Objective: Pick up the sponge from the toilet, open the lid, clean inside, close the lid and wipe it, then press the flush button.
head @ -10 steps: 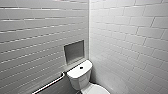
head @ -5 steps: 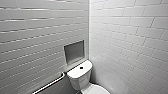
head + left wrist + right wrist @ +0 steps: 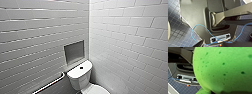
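Observation:
The white toilet (image 3: 79, 79) stands in the corner of a tiled room, low in the head view. Its tank top carries the small dark flush button (image 3: 81, 67). Just below the tank, the back part of the white oval lid (image 3: 98, 89) shows at the picture's edge and seems to lie down over the bowl. The bright green sponge (image 3: 223, 69), pitted with small dark pores, sits very close in the right wrist view, and my right gripper is shut on it. The left wrist view holds nothing of the task.
White tiled walls meet behind the toilet. A grey recessed niche (image 3: 74, 52) sits above the tank, and a metal grab rail (image 3: 50, 83) runs along the left wall. Blue tiled floor (image 3: 175, 31) and a blue cable (image 3: 194, 37) lie beside my own dark base.

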Motion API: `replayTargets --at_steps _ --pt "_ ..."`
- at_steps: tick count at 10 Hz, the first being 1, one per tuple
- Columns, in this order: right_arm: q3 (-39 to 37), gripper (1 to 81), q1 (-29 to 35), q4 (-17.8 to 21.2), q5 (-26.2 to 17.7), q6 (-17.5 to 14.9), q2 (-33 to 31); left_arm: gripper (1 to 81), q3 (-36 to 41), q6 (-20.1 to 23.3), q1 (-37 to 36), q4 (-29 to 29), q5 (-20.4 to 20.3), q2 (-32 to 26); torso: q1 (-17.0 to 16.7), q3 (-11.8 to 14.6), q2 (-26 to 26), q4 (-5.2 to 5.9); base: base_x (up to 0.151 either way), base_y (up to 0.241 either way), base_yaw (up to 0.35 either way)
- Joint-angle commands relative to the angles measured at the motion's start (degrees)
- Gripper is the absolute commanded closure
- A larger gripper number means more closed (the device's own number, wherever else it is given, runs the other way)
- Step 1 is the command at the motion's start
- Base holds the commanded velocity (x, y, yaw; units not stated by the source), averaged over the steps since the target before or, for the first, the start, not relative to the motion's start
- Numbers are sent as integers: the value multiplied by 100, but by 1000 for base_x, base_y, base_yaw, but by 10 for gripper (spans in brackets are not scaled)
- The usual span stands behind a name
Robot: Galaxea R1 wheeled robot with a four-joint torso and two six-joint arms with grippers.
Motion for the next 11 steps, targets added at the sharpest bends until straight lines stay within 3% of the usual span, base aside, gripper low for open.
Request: replayTargets --at_steps 1,2,3,5,11 --pt "13 811 202 2327 -50 -2427 -4 10 -234 13 -254 -51 345 8 0 0 0 0 0 0 0" --pt "43 811 434 5362 -122 -5694 -25 10 -331 12 -264 -51 345 17 0 0 0 0 0 0 0" --pt "43 811 513 5661 -130 -5944 -43 10 -358 12 -272 -51 328 26 0 0 0 0 0 0 0" --pt "35 811 584 5654 -148 -5961 -25 10 -358 12 -272 -51 99 61 -2 0 0 0 0 0 0" --pt "193 811 637 5672 -148 -5952 -8 10 -349 12 -298 -51 99 61 -2 0 0 0 0 0 0"
